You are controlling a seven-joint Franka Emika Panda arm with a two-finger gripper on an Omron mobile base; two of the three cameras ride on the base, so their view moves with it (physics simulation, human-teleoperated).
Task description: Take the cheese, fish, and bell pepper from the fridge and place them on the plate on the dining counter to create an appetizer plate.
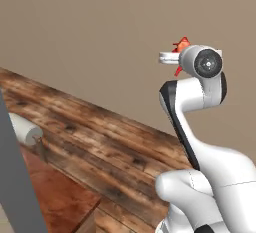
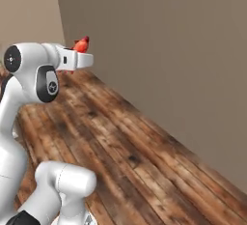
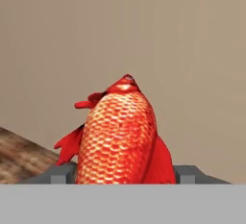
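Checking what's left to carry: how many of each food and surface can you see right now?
Fish, in the gripper: 1
Dining counter: 1
White-cushioned stool: 1
Total: 3

The floor, of glossy reddish-brown planks, runs along a plain beige wall [image 2: 159, 40]

Red-orange scaled fish [image 3: 120, 136], reddish-brown streaked dining counter [image 2: 130, 142], beige wall [image 2: 169, 40]
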